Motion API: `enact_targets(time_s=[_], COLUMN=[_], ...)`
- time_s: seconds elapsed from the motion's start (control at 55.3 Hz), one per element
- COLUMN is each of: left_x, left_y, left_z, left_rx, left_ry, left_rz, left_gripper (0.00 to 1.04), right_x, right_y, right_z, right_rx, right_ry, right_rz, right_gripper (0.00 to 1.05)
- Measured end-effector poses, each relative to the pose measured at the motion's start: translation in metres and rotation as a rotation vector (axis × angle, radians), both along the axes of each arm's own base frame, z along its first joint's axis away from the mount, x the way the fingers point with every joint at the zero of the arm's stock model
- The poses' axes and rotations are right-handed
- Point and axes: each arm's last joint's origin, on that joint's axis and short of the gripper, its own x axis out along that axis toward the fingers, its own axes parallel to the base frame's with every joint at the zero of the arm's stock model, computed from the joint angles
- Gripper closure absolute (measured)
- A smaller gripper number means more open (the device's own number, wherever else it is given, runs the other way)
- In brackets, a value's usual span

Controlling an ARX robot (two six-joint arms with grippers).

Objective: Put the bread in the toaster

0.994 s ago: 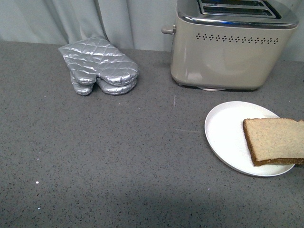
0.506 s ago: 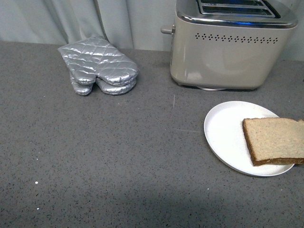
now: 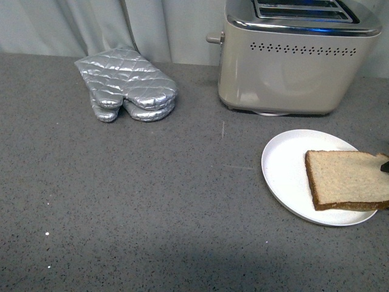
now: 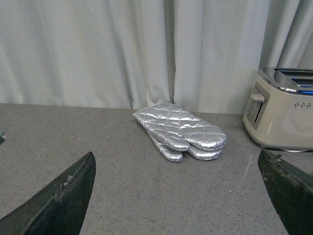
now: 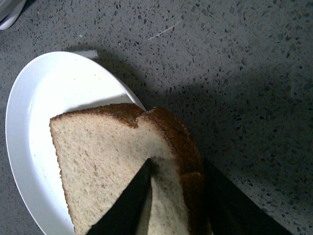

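The grey speckled counter (image 3: 152,201) carried everything, and a pale curtain (image 3: 91,24) hung behind the toaster (image 3: 292,67). The toaster was a boxy cream one with a chrome top. It stood upright at the back of the counter, its two slots uppermost and its lever on the left side. In front of the toaster, a little to its right, lay the round white plate (image 3: 282,173). To the left of the toaster, well apart from it, lay the silver quilted oven mitt (image 3: 127,85).

The bread (image 3: 346,179) lay on the half of the plate farther right of the toaster, outside the slots, and reached past the plate's rim. The right gripper (image 5: 177,164) pinched the bread's rounded crust edge, with one finger on the crumb face and the other outside the crust. The left gripper (image 4: 176,155), left of the toaster, had its fingers (image 4: 63,200) spread wide and held nothing.
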Motion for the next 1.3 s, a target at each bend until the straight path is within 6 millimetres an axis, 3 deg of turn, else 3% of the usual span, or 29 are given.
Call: enact_targets(time_s=[0.163, 0.325, 0.416, 0.542, 0.687, 0.777, 1.012, 1.157, 1.301], left_x=[0.0, 0.0, 0.0, 0.0, 0.0, 0.0, 0.0, 0.0, 0.0], left_y=[0.0, 0.0, 0.0, 0.0, 0.0, 0.0, 0.0, 0.0, 0.0], left_z=[0.0, 0.0, 0.0, 0.0, 0.0, 0.0, 0.0, 0.0, 0.0], left_rx=[0.0, 0.0, 0.0, 0.0, 0.0, 0.0, 0.0, 0.0, 0.0], left_ry=[0.0, 0.0, 0.0, 0.0, 0.0, 0.0, 0.0, 0.0, 0.0], left_rz=[0.0, 0.0, 0.0, 0.0, 0.0, 0.0, 0.0, 0.0, 0.0], left_gripper=[0.07, 0.07, 0.07, 0.07, 0.07, 0.07, 0.07, 0.07, 0.07], right_x=[-0.003, -0.013, -0.017, -0.023, -0.02, -0.011, 0.018, 0.036, 0.049], right_y=[0.0, 0.007, 0.018, 0.042, 0.068, 0.091, 0.14, 0.171, 0.184], right_z=[0.017, 0.053, 0.09, 0.158, 0.213, 0.237, 0.256, 0.247, 0.237], right_rx=[0.044, 0.135, 0.188, 0.267, 0.308, 0.324, 0.32, 0.323, 0.33], right_ry=[-0.011, -0.04, -0.089, -0.214, -0.345, -0.396, -0.421, -0.334, -0.313], right_rz=[-0.015, -0.056, -0.102, -0.247, -0.442, -0.611, -0.929, -1.005, -1.053], right_gripper=[1.04, 1.04, 1.04, 1.04, 1.04, 1.04, 1.04, 1.04, 1.04])
